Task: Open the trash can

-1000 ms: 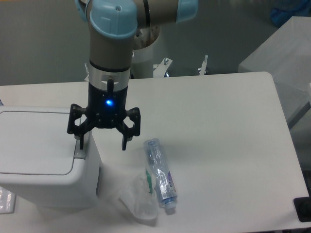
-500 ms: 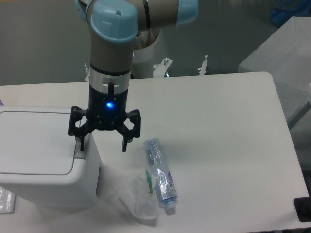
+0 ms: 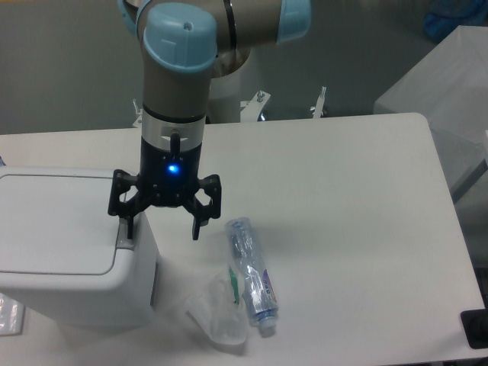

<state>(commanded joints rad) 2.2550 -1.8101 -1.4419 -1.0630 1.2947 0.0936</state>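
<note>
My pincer (image 3: pixel 162 229) hangs spread wide, one finger (image 3: pixel 126 227) placed over the grey tab (image 3: pixel 124 242) to press it; the trash can (image 3: pixel 65 252) sits at the table's (image 3: pixel 343 198) left, lid shut.

The trash can (image 3: pixel 76 267) is a large, boxy white plastic bin with rounded corners. It stands upright at the left end of the surface (image 3: pixel 343 198), its left side cut off by the picture's edge. Its flat rectangular lid (image 3: pixel 57 221) lies shut and level on top, a thin seam marking its outline. A small grey tab (image 3: pixel 124 242) sits at the lid's right edge, next to the can's right wall.
</note>
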